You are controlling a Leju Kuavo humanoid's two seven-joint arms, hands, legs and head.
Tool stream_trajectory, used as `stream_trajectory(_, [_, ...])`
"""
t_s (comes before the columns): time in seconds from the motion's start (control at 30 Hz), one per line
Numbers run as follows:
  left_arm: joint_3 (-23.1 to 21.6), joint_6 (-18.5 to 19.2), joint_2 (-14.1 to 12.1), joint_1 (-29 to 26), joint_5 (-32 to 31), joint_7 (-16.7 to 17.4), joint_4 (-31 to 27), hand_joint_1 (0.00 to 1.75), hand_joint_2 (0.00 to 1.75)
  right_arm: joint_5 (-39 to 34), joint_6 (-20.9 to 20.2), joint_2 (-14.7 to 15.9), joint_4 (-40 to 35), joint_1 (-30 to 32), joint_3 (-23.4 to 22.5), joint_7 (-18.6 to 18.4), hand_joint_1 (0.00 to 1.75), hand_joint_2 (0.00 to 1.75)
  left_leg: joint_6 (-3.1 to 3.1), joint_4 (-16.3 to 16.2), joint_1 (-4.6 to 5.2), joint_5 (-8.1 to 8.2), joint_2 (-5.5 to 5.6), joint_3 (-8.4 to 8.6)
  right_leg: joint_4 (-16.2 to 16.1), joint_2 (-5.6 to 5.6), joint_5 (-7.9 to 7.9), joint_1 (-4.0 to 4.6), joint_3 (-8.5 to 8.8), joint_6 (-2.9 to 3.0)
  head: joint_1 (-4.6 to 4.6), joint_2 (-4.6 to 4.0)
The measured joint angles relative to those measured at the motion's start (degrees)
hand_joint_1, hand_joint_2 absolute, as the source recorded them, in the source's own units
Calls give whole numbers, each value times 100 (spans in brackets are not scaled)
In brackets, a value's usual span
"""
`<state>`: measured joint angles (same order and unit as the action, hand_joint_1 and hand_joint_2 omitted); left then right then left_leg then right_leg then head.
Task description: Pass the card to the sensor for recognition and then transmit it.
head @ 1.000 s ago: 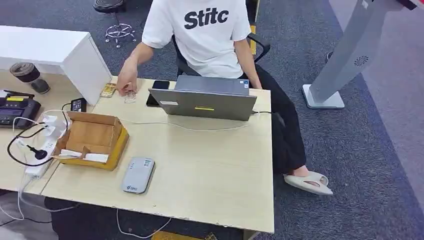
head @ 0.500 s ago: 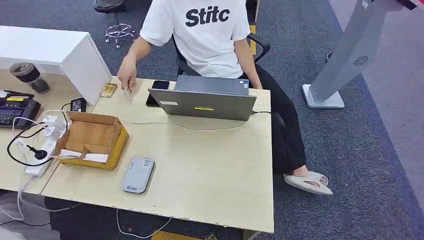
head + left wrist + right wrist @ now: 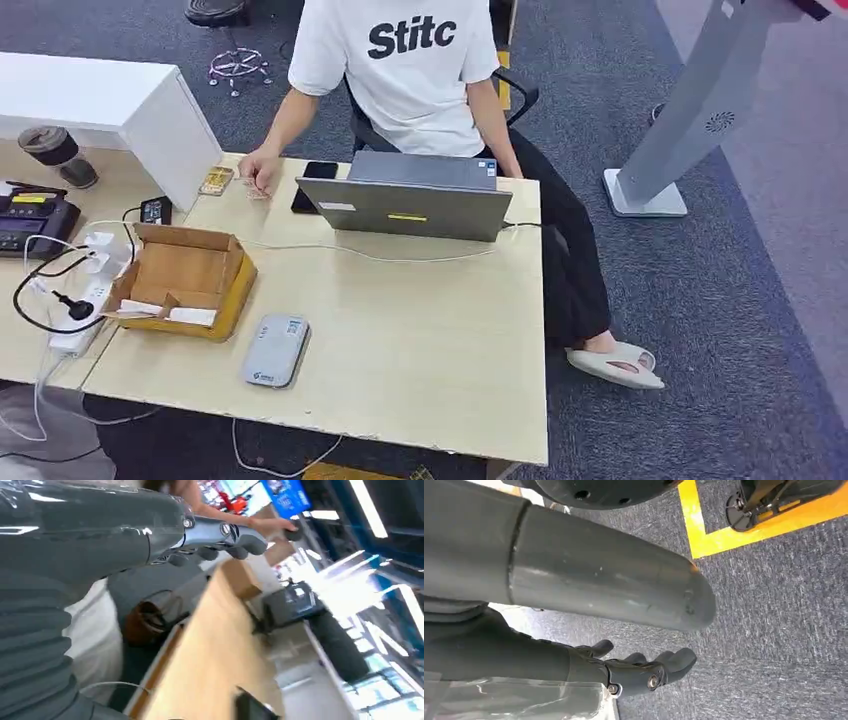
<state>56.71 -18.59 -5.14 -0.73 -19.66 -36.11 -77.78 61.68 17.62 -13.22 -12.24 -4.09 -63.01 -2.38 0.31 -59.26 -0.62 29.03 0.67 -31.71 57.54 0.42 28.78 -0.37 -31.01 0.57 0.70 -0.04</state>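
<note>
A person in a white T-shirt (image 3: 415,70) sits at the far side of a pale wooden table (image 3: 420,340), one hand (image 3: 258,172) resting on the tabletop near its far left corner, beside a dark phone (image 3: 312,178) and a small yellowish object (image 3: 216,181). The card cannot be picked out for certain; it may lie under or by that hand. The sensor, a flat grey reader (image 3: 276,350), sits near the table's front edge, just beside an open cardboard box (image 3: 185,278) and well apart from the laptop (image 3: 410,205). The robot's left hand (image 3: 220,537) is raised beside the table, fingers open and extended and holding nothing. Its right hand (image 3: 634,672) hangs over grey carpet, fingers slightly apart and holding nothing. Judged from this, the task has not begun: the next move calls for taking the card before bringing it to the reader.
</note>
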Motion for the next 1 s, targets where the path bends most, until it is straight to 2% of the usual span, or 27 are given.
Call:
stream_trajectory(0.1, [-601,-386,18,-3,-397,90,-445,0,175,-4,-28,9,0,-4,-17,-42,0,0,-2,-3,0,-2,2,1,0,1,-1,0,-17,0,2,0])
stream_trajectory(0.27, [-1740,-919,-96,323,-1477,789,-867,0,175,7,-90,39,0,-48,-35,-116,0,0,-14,-3,-1,-10,6,-3,0,-5,-7,0,-6,2,-2,0])
stream_trajectory(0.37, [-2277,-1072,-186,517,-1688,988,-930,0,175,4,-111,52,0,-55,-35,-129,0,0,-20,-2,-2,-14,-5,-1,3,14,-13,0,-8,4,-2,0])
stream_trajectory(0.5, [-2539,-1131,-236,562,-1703,1034,-973,0,175,7,-107,68,0,-54,-37,-129,0,0,-20,-2,-2,-14,-12,-2,3,22,-13,1,-16,4,2,0])
stream_trajectory(0.57, [-2666,-1201,-260,625,-1918,1100,-976,0,175,13,-125,77,0,-53,-39,-138,0,0,-21,-3,-2,-14,-7,-4,2,19,-13,1,-32,4,0,0])
stream_trajectory(0.67, [-3092,-1255,-319,916,-2938,1590,-969,0,175,42,-201,90,0,-65,-37,-162,0,0,-21,-3,-2,-15,6,-7,2,6,-12,1,-27,3,0,0])
stream_trajectory(0.8, [-3847,-1245,-419,1414,-4434,2443,-827,0,175,131,-232,98,0,-73,-37,-153,0,0,-27,-3,-1,-26,-1,-9,2,15,-26,1,-19,2,2,0])
stream_trajectory(1.0, [-4578,-1334,-507,1806,-5296,2942,-633,0,175,232,-197,101,0,-71,-24,-155,0,0,-27,-3,-1,-26,-10,-10,2,25,-30,0,-26,5,0,0])
